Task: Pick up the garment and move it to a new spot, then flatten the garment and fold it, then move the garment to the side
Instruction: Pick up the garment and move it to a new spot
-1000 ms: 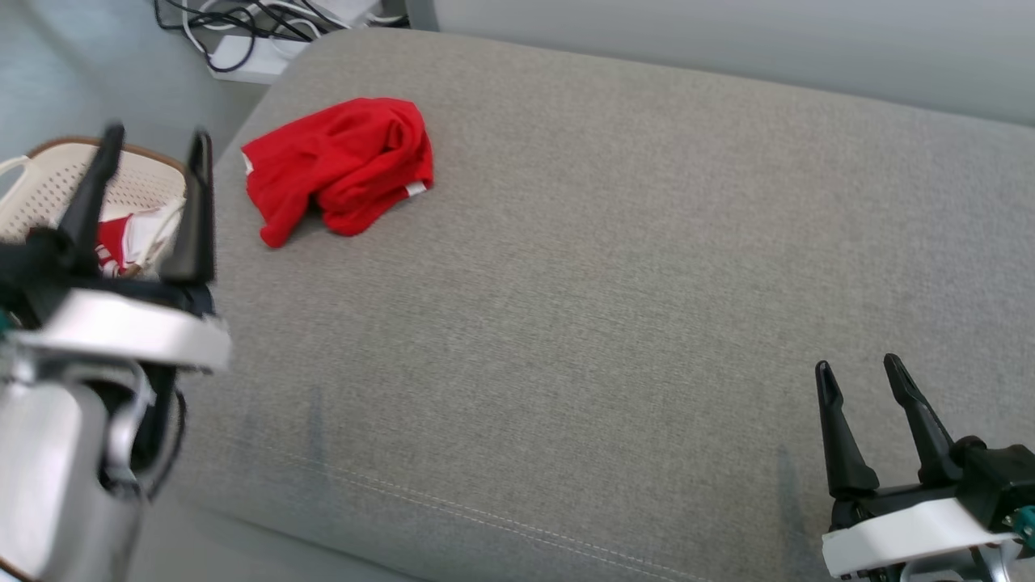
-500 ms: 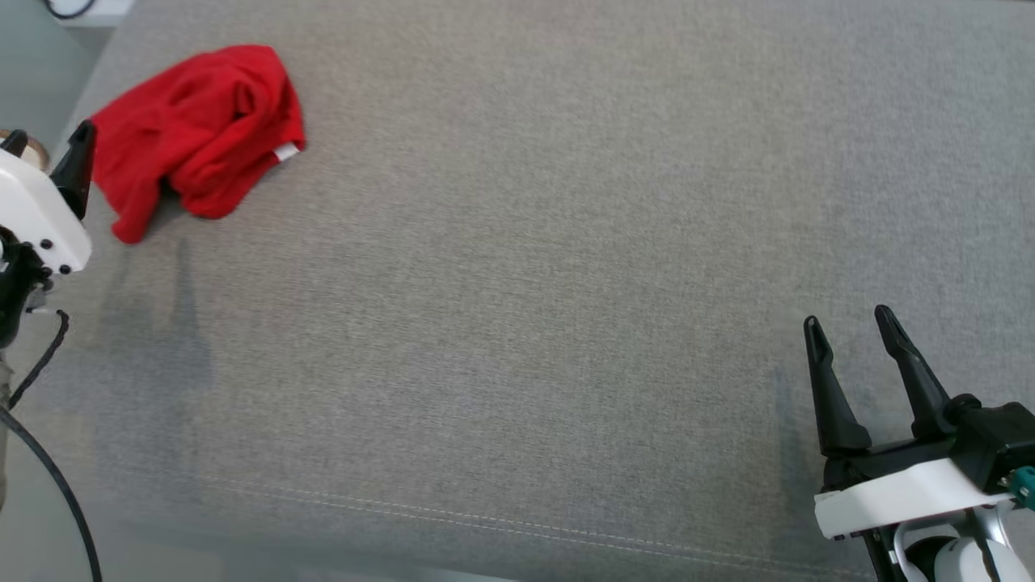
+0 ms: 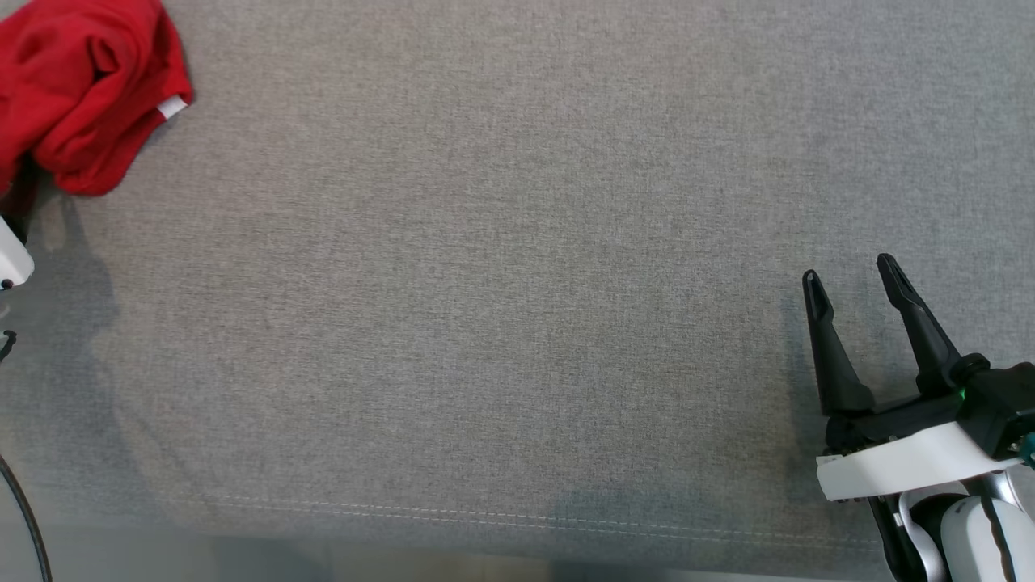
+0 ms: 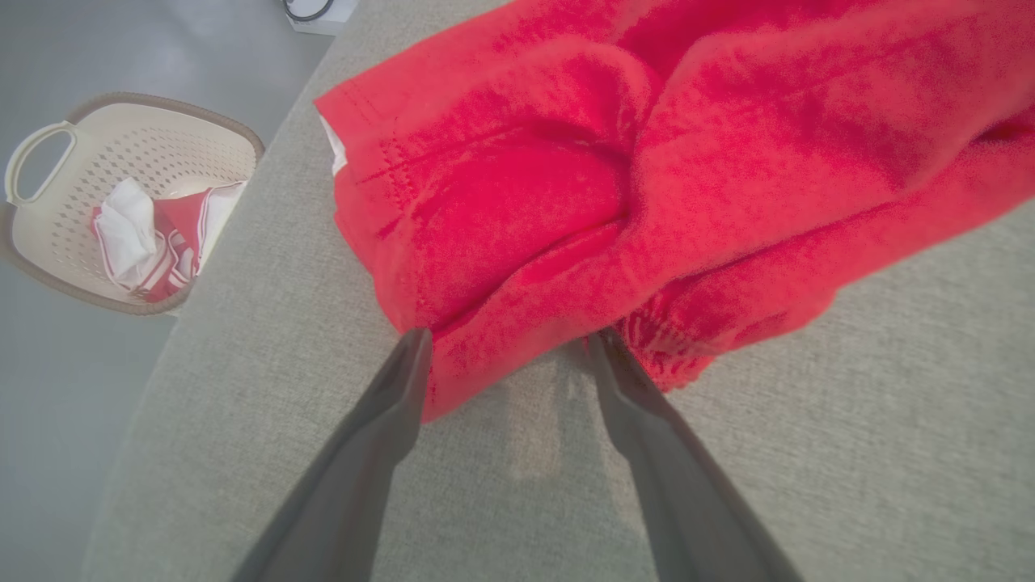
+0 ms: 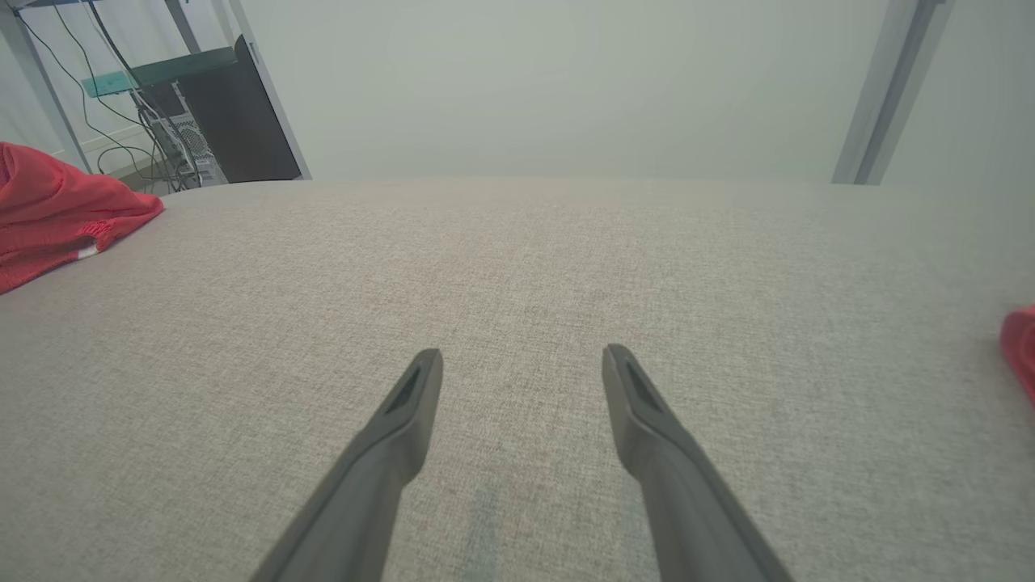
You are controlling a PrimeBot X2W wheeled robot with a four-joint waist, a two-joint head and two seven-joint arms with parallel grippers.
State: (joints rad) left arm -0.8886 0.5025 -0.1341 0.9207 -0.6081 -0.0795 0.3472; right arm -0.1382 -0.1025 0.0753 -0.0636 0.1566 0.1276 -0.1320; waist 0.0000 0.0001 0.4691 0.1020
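The garment (image 3: pixel 81 89) is a crumpled red piece lying on the grey cushion (image 3: pixel 517 283), at the top left of the head view. In the left wrist view the garment (image 4: pixel 647 162) is close up. My left gripper (image 4: pixel 511 339) is open, its two fingertips at the garment's near edge with a fold of red cloth between them. My right gripper (image 3: pixel 849 271) is open and holds nothing, low over the cushion at the lower right, far from the garment. In the right wrist view the right gripper (image 5: pixel 521 354) points across bare cushion, and the garment (image 5: pixel 57 218) lies at far left.
A cream basket (image 4: pixel 121 162) with red-and-white cloth stands on the floor left of the cushion. Cables and a dark box (image 5: pixel 226 113) stand beyond the far end. Another red piece (image 5: pixel 1020 347) shows at the right edge. The cushion's stitched front edge (image 3: pixel 485 513) runs along the bottom.
The head camera has swung, so the garment now sits at the view's top left. My left gripper has gone from beside the basket to the garment's edge. The right gripper stays open.
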